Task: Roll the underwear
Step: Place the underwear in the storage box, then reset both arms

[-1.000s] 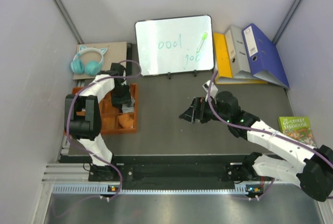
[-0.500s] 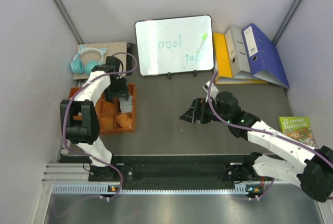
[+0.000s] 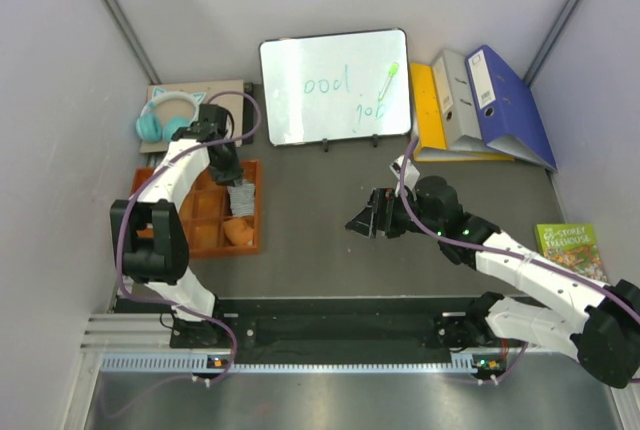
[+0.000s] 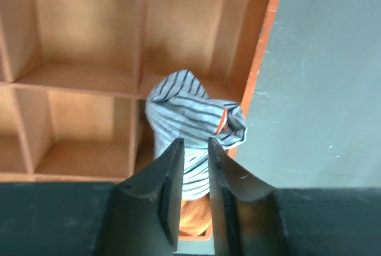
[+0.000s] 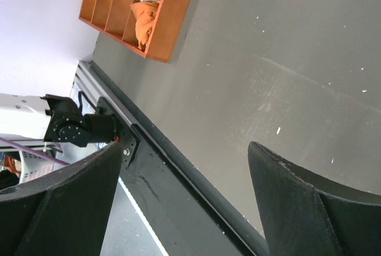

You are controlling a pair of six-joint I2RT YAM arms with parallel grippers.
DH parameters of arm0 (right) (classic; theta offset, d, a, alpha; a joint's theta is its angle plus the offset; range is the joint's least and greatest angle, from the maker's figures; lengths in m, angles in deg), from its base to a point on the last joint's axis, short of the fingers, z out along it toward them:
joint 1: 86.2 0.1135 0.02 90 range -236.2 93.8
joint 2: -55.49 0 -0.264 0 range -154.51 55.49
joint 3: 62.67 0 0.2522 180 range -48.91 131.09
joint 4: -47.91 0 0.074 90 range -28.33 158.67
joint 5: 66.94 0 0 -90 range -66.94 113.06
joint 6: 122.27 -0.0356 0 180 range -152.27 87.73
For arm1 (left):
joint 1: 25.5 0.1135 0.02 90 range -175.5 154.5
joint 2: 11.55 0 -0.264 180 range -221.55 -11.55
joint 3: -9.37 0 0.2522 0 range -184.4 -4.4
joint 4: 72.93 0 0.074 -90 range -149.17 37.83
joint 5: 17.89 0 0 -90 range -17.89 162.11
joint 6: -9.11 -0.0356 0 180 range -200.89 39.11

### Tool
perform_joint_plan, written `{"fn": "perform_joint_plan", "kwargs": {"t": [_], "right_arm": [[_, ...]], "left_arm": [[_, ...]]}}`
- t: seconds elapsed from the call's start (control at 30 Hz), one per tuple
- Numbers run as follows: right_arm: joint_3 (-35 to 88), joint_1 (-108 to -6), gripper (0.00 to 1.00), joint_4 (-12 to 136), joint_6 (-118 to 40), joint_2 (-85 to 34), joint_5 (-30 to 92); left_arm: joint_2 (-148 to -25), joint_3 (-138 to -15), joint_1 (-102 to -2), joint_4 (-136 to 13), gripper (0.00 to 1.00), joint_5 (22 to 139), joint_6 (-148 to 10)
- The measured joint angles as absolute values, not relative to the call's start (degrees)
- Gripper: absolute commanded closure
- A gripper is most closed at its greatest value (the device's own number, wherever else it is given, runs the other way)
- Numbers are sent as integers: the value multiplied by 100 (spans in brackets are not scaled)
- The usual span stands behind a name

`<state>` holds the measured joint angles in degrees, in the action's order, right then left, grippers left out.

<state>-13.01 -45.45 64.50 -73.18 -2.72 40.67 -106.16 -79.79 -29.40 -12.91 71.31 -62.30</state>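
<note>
Underwear sits bundled in an orange compartment tray at the left of the bench, where the left arm reaches down over it. Grey-and-white striped boxer shorts fill a compartment in the tray's right-hand column, with an orange trim showing at one fold. The rust-orange briefs lie in the next compartment, nearer the arm bases. We judge each bunched shape to be a roll tucked into its own slot. The left jaws stand drawn close, with cloth visible through the slim gap between them; we cannot tell whether they pinch a fold or hang just above it. Farther right, the right arm hovers over the bench with its jaws spread wide and empty, seemingly kept clear of the work. From the left wrist the briefs are largely hidden behind the jaws, and the right wrist view crops the boxers at its top edge.
</note>
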Motion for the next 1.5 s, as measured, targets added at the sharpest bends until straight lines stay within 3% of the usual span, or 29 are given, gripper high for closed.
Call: {"fn": "perform_joint_plan", "kwargs": {"t": [0.2, 0.73, 0.87, 0.9, 0.97, 1.0, 1.2, 1.23, 1.5], "right_arm": [[-1301, -4545, 14, 6452, -7318, -272, 4067], [-1334, -4545, 14, 6428, -7318, -270, 4060], [-1395, -4545, 14, 6470, -7314, -268, 4023], [-1399, -4545, 14, 6485, -7303, -266, 4008], [-1399, -4547, 14, 6553, -7268, -264, 3933], [-1399, -4547, 14, 6592, -7233, -259, 3894], [-1391, -4593, 13, 7047, -6946, -224, 3448], [-1384, -4608, 13, 7154, -6881, -207, 3332], [-1085, -4641, 13, 8124, -6422, 267, 2233]], "left_arm": [[-10699, -7625, -2940, -1761, 93, 7273, -6128], [-10972, -7035, -2971, -2292, 94, 7164, -5887], [-11106, -7144, -2964, -2211, 79, 7177, -5850], [-11099, -7153, -2964, -2201, 65, 7175, -5843], [-11062, -7151, -2966, -2209, 51, 7203, -5826], [-11031, -7151, -2971, -2231, 39, 7251, -5811], [-10671, -7183, -2995, -2117, 5, 6998, -5927], [-10537, -7201, -3041, -2061, 1, 6914, -5966], [-8113, -6952, -3386, -2443, 1, 6901, -6263]]}}
